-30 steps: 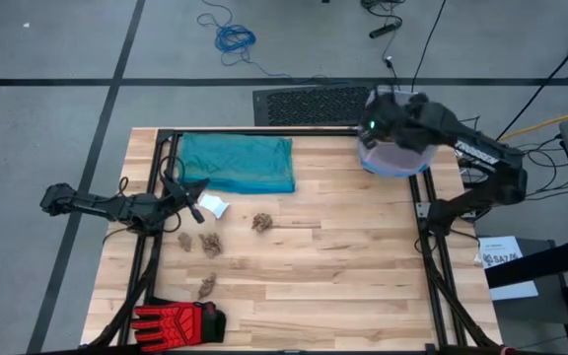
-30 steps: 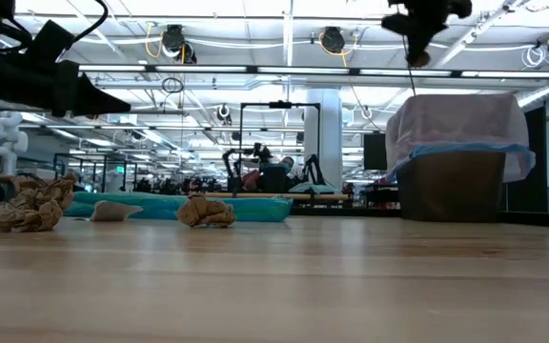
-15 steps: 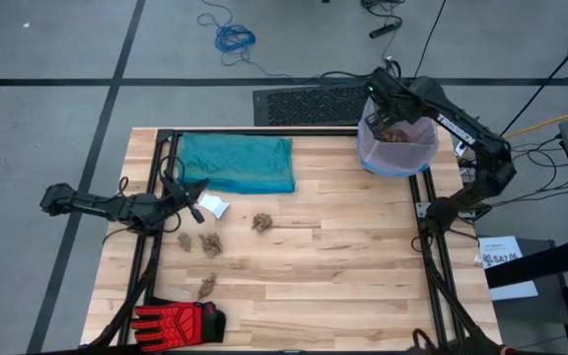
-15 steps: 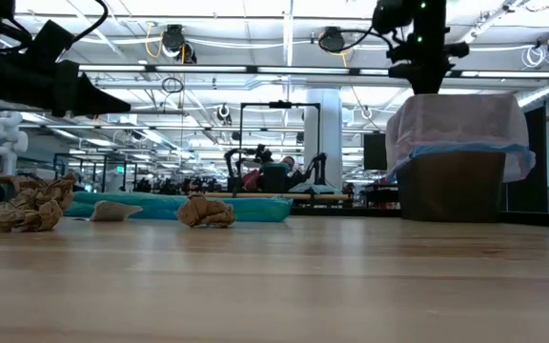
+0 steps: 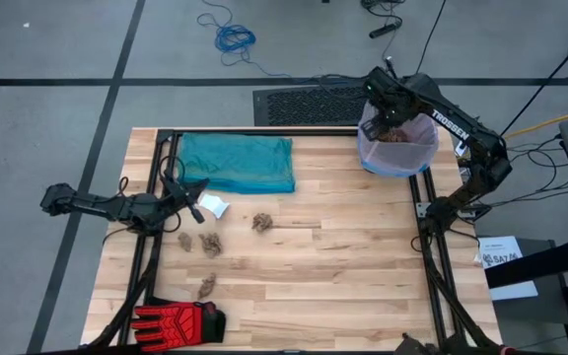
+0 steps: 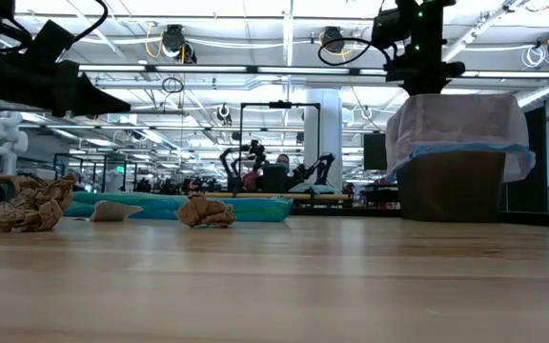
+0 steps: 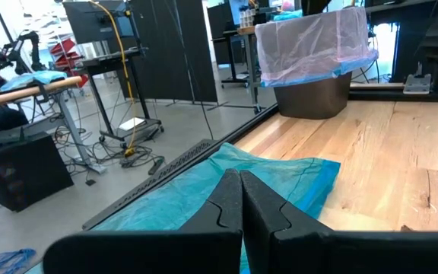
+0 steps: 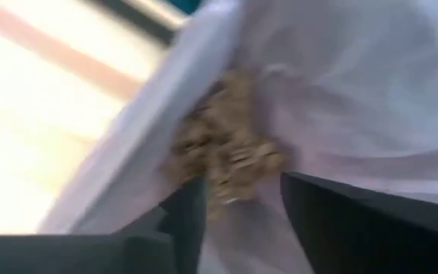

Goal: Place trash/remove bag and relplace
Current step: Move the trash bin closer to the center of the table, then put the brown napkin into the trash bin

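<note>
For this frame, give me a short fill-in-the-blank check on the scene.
1. The right hand is over the ___.
2. The teal bag lies ___ on the table.
3. The left hand is ___.
4. The glove is red and ___.

Missing words: bin; flat; shut; black

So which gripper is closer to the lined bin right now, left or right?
Right. The right gripper hangs over the bin at its rim; the left gripper waits across the table beside the teal bag.
</note>
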`<action>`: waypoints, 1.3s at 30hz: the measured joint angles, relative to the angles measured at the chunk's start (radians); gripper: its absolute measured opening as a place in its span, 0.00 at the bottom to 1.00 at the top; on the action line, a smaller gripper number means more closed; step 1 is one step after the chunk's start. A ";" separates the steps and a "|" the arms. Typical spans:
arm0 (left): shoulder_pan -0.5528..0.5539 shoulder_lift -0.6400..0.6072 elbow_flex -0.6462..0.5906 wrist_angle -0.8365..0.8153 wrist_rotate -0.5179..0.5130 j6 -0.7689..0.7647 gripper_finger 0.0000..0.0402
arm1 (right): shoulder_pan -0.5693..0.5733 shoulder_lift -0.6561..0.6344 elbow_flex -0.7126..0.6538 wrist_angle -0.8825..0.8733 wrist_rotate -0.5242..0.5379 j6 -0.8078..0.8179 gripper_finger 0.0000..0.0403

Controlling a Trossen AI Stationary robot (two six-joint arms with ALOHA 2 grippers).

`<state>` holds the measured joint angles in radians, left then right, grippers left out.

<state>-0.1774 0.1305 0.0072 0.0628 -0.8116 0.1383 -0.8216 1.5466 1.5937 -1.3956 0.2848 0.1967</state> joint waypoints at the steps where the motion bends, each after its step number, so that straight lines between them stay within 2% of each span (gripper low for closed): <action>1: 0.000 0.000 0.000 0.000 0.000 0.000 0.00 | 0.006 0.002 -0.003 -0.002 -0.039 -0.001 0.29; 5: 0.000 0.000 0.000 0.000 0.000 0.000 0.00 | 0.044 0.002 -0.005 -0.013 -0.171 -0.010 0.06; 6: 0.000 0.000 0.000 0.000 0.000 0.000 0.00 | 0.057 0.002 -0.005 -0.018 -0.188 -0.016 0.03; 14: 0.000 0.000 0.000 0.000 0.000 0.000 0.00 | 0.190 0.002 -0.005 -0.045 -0.366 0.028 0.01; 22: 0.000 0.000 0.000 0.000 0.000 0.000 0.00 | 0.375 0.002 -0.005 -0.047 -0.452 0.102 0.00; 30: 0.000 0.000 0.000 0.000 0.000 0.000 0.00 | 0.563 0.002 -0.004 -0.079 -0.425 0.103 0.00; 37: 0.000 0.000 0.000 0.000 0.000 0.000 0.00 | 0.645 -0.002 0.038 -0.174 -0.225 0.078 0.00; 39: 0.000 0.000 0.000 0.000 0.000 0.000 0.00 | 0.654 -0.016 0.056 -0.176 -0.206 0.069 0.00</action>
<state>-0.1776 0.1303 0.0071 0.0628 -0.8116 0.1383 -0.1671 1.5308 1.6496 -1.5716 0.0792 0.2657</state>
